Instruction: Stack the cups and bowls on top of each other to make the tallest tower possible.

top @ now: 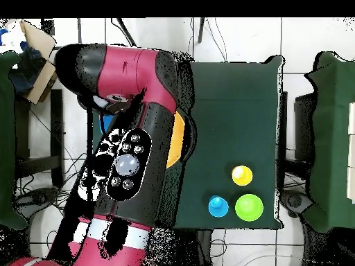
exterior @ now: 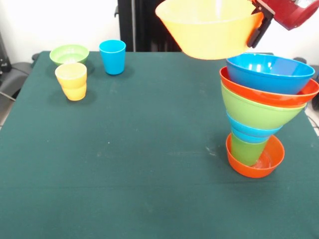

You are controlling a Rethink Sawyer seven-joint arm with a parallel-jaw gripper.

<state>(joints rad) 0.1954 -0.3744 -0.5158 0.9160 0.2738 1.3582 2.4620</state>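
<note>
One yellow bowl [exterior: 209,30] clamped in gripper [exterior: 259,31] above unlabelled tower [exterior: 261,107].

light: bright, even | shadows: soft, faint under cups [exterior: 112,56] | glare: bowls' [exterior: 269,73] gloss

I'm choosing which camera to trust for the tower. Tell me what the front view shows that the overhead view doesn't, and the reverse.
Only the front view shows the tower of glossy plastic bowls and the gripper holding the large yellow-orange bowl above it. Only the overhead view shows the red and black arm spread over that side, hiding the tower. Both show the blue plastic cup, the small green bowl and the yellow cup.
</note>
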